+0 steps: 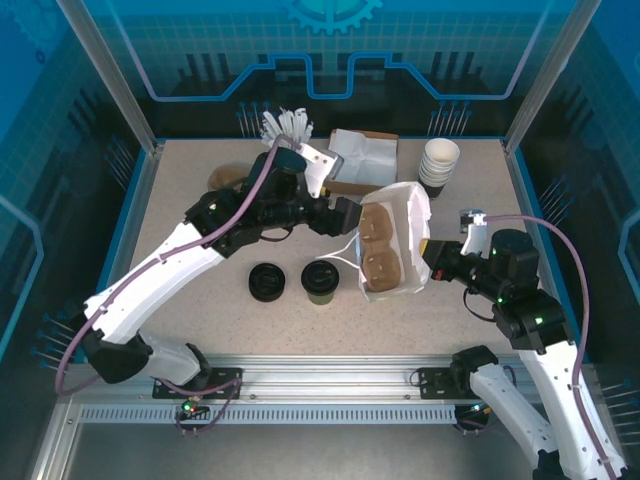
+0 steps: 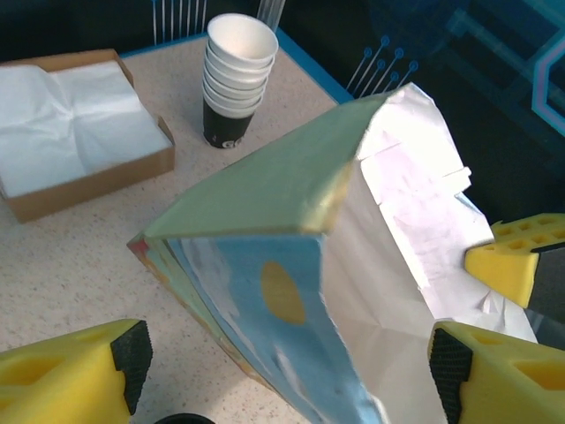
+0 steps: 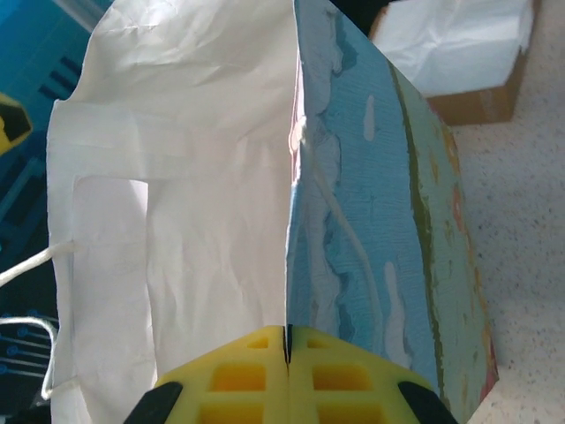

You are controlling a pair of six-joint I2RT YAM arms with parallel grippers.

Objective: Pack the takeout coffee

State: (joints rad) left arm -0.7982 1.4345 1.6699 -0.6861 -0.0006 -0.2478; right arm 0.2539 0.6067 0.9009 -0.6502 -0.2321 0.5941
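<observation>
The takeout coffee, a small cup with olive sides and a black lid, stands on the table left of the paper bag. The bag hangs tilted with its white inside facing up. My right gripper is shut on the bag's right rim; in the right wrist view its pads pinch the paper edge of the bag. My left gripper is open at the bag's upper left. In the left wrist view the fingers stand wide on either side of the bag.
A low pile of black lids sits left of the coffee. A stack of lidless cups and a cardboard box of napkins stand at the back. White cutlery is at the back left.
</observation>
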